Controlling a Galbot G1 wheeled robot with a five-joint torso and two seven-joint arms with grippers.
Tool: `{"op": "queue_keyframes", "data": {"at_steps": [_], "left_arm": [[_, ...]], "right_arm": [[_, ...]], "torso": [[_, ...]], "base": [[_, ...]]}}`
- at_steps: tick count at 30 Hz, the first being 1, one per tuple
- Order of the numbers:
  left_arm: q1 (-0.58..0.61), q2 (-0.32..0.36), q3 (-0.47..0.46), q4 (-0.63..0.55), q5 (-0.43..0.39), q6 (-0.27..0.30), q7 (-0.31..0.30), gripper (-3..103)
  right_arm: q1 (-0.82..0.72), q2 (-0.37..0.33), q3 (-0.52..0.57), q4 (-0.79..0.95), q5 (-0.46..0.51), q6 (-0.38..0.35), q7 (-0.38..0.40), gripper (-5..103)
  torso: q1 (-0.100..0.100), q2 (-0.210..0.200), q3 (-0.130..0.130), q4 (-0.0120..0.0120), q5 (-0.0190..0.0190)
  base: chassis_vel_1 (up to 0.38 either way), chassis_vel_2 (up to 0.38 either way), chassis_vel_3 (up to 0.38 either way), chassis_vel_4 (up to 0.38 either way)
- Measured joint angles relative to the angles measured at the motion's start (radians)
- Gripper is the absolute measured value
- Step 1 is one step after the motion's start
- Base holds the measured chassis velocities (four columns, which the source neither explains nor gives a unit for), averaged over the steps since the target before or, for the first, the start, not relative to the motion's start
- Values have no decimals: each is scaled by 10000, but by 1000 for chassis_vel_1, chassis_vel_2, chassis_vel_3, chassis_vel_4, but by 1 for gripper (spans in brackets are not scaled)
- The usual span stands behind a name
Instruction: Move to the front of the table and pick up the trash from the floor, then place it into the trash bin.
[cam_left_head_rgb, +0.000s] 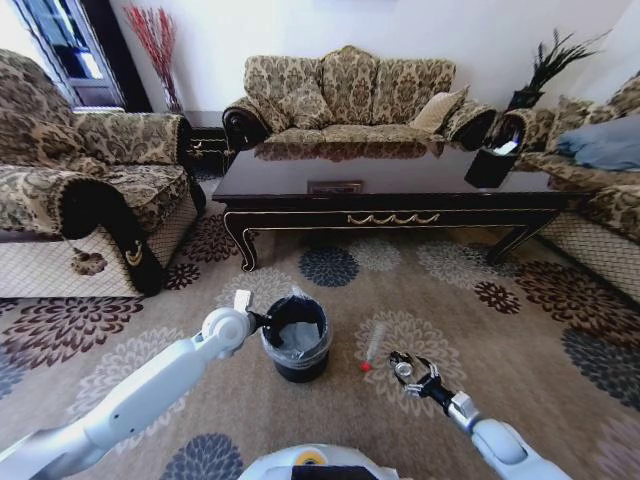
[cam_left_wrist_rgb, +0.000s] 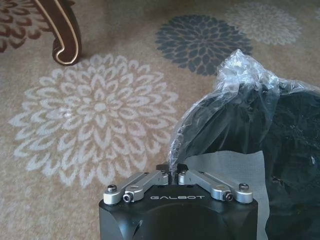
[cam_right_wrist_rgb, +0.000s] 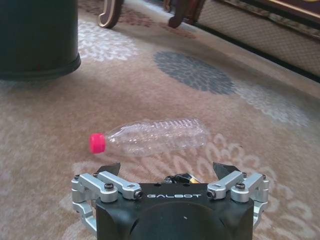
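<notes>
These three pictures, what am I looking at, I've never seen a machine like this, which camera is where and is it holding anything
It is a wheeled robot with two arms, each ending in a gripper. The wide picture comes from a camera on its head, looking down at the carpet before a low dark table. The other two come from cameras on its wrists. The left gripper is shut, pinching the thin plastic liner at the rim of the black trash bin. The right gripper is open and holds nothing; it is low over the carpet, just short of a clear plastic bottle with a red cap lying on its side. The dark can between the right gripper's open fingers is the trash to pick up next.
</notes>
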Motion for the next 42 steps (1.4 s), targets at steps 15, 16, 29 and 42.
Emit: {"op": "queue_keyframes", "data": {"at_steps": [15,16,29,42], "left_arm": [[403,163,-405,-193,-147,0,-93,3],[408,132,-374,-193,-147,0,-101,3],[236,8,-46,-145,-244,1,-118,3],[425,172,-360,-258,-248,1,-103,3]], "right_arm": [[1419,-390,-1380,-1507,26,664,-345,100],[1501,-390,-1451,-1631,36,710,-376,100],[2349,-315,-1994,-2984,222,1239,-653,88],[3010,-157,-2536,-3567,118,1324,-664,71]], "torso": [[0,1,0,-2,0],[0,0,0,-1,0],[0,0,0,-3,0],[0,0,0,-1,0]], "base": [[0,0,0,0],[0,0,0,0],[0,0,0,0],[0,0,0,0]]}}
